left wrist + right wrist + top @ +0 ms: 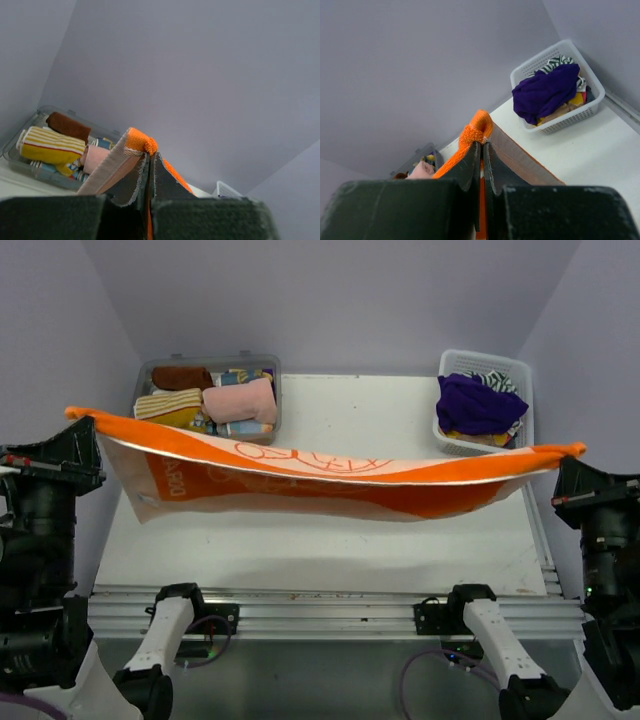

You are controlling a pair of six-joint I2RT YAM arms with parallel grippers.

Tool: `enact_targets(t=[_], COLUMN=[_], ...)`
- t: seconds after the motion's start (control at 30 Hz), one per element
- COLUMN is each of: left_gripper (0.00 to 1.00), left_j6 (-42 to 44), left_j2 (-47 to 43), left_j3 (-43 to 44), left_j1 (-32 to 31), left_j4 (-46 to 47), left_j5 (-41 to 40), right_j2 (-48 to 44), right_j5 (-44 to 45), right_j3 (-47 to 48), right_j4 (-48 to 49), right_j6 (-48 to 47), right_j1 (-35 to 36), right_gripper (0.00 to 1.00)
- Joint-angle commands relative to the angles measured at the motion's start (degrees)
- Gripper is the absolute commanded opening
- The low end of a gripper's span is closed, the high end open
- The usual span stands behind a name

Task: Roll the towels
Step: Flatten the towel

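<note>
An orange-and-cream towel (330, 480) with a printed design hangs stretched in the air across the table, sagging in the middle. My left gripper (88, 430) is shut on its left corner (141, 143), and my right gripper (570, 462) is shut on its right corner (479, 131). In each wrist view the orange hem bunches just above the pinched fingertips. Several rolled towels (238, 400) lie in the clear bin at the back left, among them a pink, a brown and a striped yellow one (50, 146). A purple towel (478, 405) tops the heap in the white basket.
The clear plastic bin (276, 370) stands at the table's back left and the white lattice basket (520, 370) at the back right. The white table top (330, 550) lies below the hanging towel. Grey walls close in on three sides.
</note>
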Motion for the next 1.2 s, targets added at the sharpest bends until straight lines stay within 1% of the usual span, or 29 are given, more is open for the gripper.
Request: enact_targets(t=[0.0,0.03,0.13,0.17,0.23,0.27,0.3,0.33,0.37,0.4,0.43,0.47,0.5,0.53,0.57,0.6,0.63,0.67,0.7,0.73,0.77,0.8,0.9,0.93,1.03,1.17], left_gripper=[0.00,0.00,0.00,0.00,0.00,0.00,0.00,0.00,0.00,0.00,0.00,0.00,0.00,0.00,0.00,0.00,0.00,0.00,0.00,0.00,0.00,0.00,0.00,0.00,0.00,0.00], left_j6=[0.85,0.85,0.93,0.85,0.67,0.58,0.50,0.41,0.32,0.06,-0.21,-0.38,-0.82,-0.91,-1.00,-1.26,-1.26,-1.44,-1.44,-1.44,-1.00,-0.91,-0.65,-0.65,-0.82,-0.65], left_j2=[-0.45,-0.80,-1.68,-1.95,-2.39,-2.13,-2.12,-1.86,-1.69,-1.25,-0.03,0.86,1.91,4.36,5.86,7.53,11.11,13.06,16.91,18.78,20.53,23.60,28.79,29.86,33.29,35.67], left_j3=[1.13,0.43,-5.53,-9.90,-14.76,-19.13,-21.70,-24.42,-30.02,-32.77,-35.41,-40.39,-42.71,-44.82,-48.14,-49.48,-50.63,-51.77,-51.96,-51.78,-51.43,-51.08,-48.10,-46.44,-42.75,-39.13], left_j1=[-0.56,-0.65,-0.74,-0.74,-0.74,-0.74,-0.74,-0.74,-0.74,-0.74,-0.74,-0.74,-0.74,-0.74,-0.74,-0.74,-0.74,-0.74,-0.74,-0.74,-0.74,-0.74,-0.83,-0.83,-0.83,-0.83], left_j4=[-1.03,-0.94,0.63,1.42,3.88,4.33,5.20,7.38,8.80,10.12,12.57,14.24,15.74,18.71,20.22,21.54,23.91,24.89,26.64,27.26,27.79,28.84,29.29,29.55,30.26,29.03], left_j5=[-2.96,-2.79,-2.44,-2.09,-1.74,-1.65,-1.56,-1.39,-1.04,-0.95,-0.86,0.01,0.37,0.98,1.08,1.08,1.34,1.51,1.60,1.69,1.69,1.69,1.69,3.35,4.32,5.82], right_j2=[-0.71,-0.97,-1.67,-1.68,-0.98,-0.89,-0.54,0.08,0.60,1.13,1.66,3.58,4.64,6.04,9.28,11.66,13.68,18.23,20.54,22.82,27.80,30.03,37.66,39.00,42.88,44.03], right_j5=[4.43,5.04,5.05,4.79,4.79,4.35,4.26,4.35,4.43,4.44,4.44,4.44,4.09,4.26,4.17,4.35,4.35,4.61,4.79,5.48,5.32,5.31,4.97,4.96,4.87,4.61], right_j3=[1.25,0.73,-3.39,-7.06,-10.34,-14.27,-16.48,-18.77,-23.23,-25.71,-28.17,-32.80,-34.94,-37.22,-40.99,-42.33,-43.47,-45.40,-45.77,-45.60,-45.07,-44.29,-39.81,-37.01,-32.00,-28.72], right_j4=[-4.14,-4.23,-3.01,-2.48,-0.91,-0.20,0.68,2.78,3.93,5.16,8.39,9.99,11.74,16.11,18.07,19.74,23.59,25.71,28.78,30.20,31.09,32.23,33.38,33.47,33.04,31.63], right_j6=[-2.25,-2.42,-2.60,-2.69,-2.42,-2.34,-2.34,-2.34,-2.42,-2.42,-2.51,-2.51,-2.69,-2.86,-2.95,-2.86,-2.95,-3.04,-2.87,-2.95,-2.52,-2.34,-1.72,-1.63,-1.46,-2.16], right_j1=[1.07,0.98,0.98,0.98,0.98,0.89,0.98,0.98,0.98,0.98,0.98,0.89,0.98,0.98,0.98,0.98,0.98,0.98,0.98,0.98,0.98,0.89,0.89,0.98,0.89,0.63], right_gripper=[0.00,0.00,0.00,0.00,0.00,0.00,0.00,0.00,0.00,0.00,0.00,0.00,0.00,0.00,0.00,0.00,0.00,0.00,0.00,0.00,0.00,0.00,0.00,0.00,0.00,0.00])
